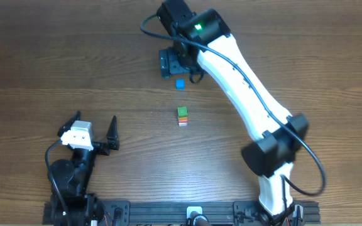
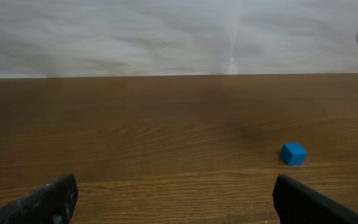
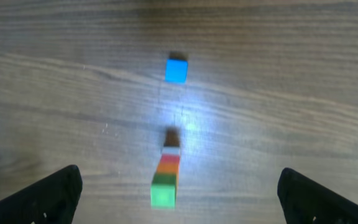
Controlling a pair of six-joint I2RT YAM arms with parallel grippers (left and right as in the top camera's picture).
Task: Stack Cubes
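- Right gripper (image 1: 180, 65), open and empty, hangs near the blue cube (image 1: 180, 83), which lies alone just beyond the green-topped stack (image 1: 182, 116)
- Left gripper (image 1: 95, 127) open, near left
- Risk: an off-centre pinch or placement could topple that narrow stack

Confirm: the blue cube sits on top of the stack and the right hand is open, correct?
No. The blue cube lies on the table, apart from the green-topped stack, as the right wrist view shows. The right hand is open.
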